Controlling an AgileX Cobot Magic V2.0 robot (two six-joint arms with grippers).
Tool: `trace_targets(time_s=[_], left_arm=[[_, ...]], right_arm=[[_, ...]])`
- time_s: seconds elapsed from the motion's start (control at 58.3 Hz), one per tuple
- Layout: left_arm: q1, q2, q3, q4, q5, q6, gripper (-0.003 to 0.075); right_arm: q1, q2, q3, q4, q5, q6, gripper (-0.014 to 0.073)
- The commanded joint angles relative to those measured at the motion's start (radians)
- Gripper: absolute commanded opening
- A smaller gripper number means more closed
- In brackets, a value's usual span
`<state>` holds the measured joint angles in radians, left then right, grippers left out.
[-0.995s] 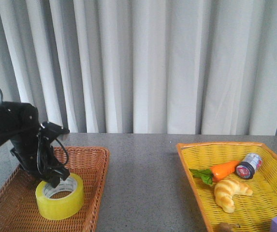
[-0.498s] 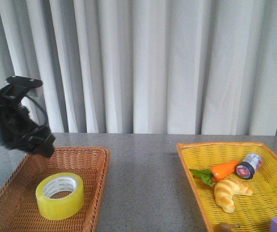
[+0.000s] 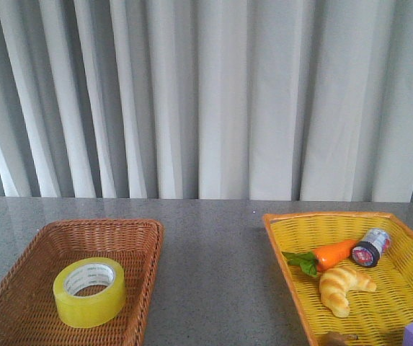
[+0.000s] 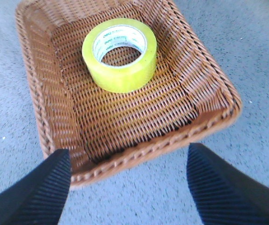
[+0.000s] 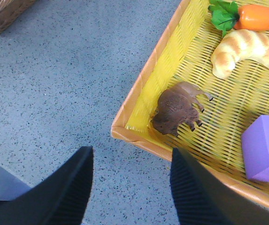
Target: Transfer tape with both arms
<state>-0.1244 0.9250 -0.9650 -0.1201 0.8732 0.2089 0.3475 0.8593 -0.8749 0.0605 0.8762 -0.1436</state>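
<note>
The yellow tape roll (image 3: 89,291) with a white printed core lies flat in the brown wicker basket (image 3: 138,238) at the front left. It also shows in the left wrist view (image 4: 120,54), inside the basket (image 4: 204,93). My left gripper (image 4: 127,187) is open and empty, held over the grey table just outside the basket's rim, well apart from the tape. My right gripper (image 5: 132,187) is open and empty over the table beside the corner of the yellow basket (image 5: 139,101). Only a dark bit of my left arm shows at the bottom left edge of the front view.
The yellow basket (image 3: 285,245) at the right holds a toy carrot (image 3: 332,254), a croissant (image 3: 343,286) and a small silvery cylinder (image 3: 370,247). The right wrist view also shows a brown toy animal (image 5: 176,108) and a purple block (image 5: 264,149) in it. A grey curtain hangs behind.
My left arm has drawn back from above the tape, rising up and to the left, and has all but left the front view. The tape stays put in the wicker basket.
</note>
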Motion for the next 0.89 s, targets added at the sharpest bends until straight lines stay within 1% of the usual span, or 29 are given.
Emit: trace_targets(time_s=[0.0, 0.154, 0.257, 0.343, 0.412, 0.48, 0.601, 0.704, 0.824, 0.875], left_arm=[[-0.005, -0.162, 0.1, -0.008, -0.147, -0.013, 0.0513], [-0.005, -0.36, 0.276, -0.011, -0.255, -0.016, 0.0512], [-0.005, -0.448, 0.359, -0.018, -0.312, -0.016, 0.0484], [-0.005, -0.478, 0.397, -0.032, -0.323, -0.016, 0.042], [-0.005, -0.478, 0.412, -0.053, -0.319, -0.016, 0.0346], [-0.005, -0.474, 0.418, -0.07, -0.32, -0.016, 0.026], [-0.005, -0.473, 0.418, -0.07, -0.32, -0.016, 0.0099], [-0.005, -0.473, 0.418, -0.069, -0.32, -0.016, -0.0009], [-0.005, -0.473, 0.418, -0.069, -0.321, -0.016, -0.0007], [-0.005, -0.473, 0.418, -0.069, -0.321, -0.015, -0.0007]], right_arm=[[-0.005, -0.007, -0.024, 0.005, -0.047, -0.004, 0.0379], [-0.005, -0.007, -0.024, 0.004, -0.052, -0.004, 0.0379], [-0.005, -0.007, -0.024, 0.004, -0.052, -0.004, 0.0379], [-0.005, -0.007, -0.024, 0.004, -0.052, -0.004, 0.0374], [-0.005, -0.007, -0.024, 0.004, -0.052, -0.002, 0.0347], [-0.005, -0.007, -0.024, 0.004, -0.051, -0.002, 0.0304], [-0.005, -0.007, -0.024, 0.004, -0.05, -0.002, 0.0206], [-0.005, -0.007, -0.024, 0.004, -0.047, -0.002, 0.0106], [-0.005, -0.007, -0.024, 0.004, -0.047, -0.003, -0.0001], [-0.005, -0.007, -0.024, 0.004, -0.048, -0.004, -0.0014]])
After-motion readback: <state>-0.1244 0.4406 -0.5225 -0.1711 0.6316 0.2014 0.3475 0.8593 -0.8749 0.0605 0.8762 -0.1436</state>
